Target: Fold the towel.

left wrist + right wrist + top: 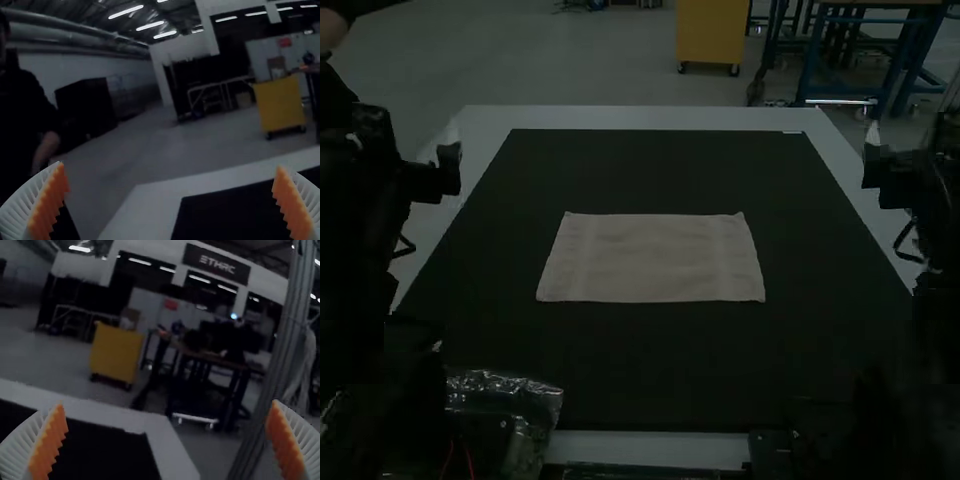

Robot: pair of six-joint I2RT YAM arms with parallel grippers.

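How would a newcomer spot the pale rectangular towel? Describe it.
On the white table lies a black rectangular mat. The pale rectangular cloth towel lies flat near its middle, matte, unlike the shiny clear plastic at the near left corner.

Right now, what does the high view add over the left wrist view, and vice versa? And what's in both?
High view adds: the towel, lying flat as a rectangle near the middle of the mat; the right arm at the table's right; clear plastic near the left arm's base.
Left wrist view adds: a close look at the left gripper, fingers wide apart, nothing between them.
Both: the dark mat and the table's pale border. The left wrist view catches them around one mat corner.
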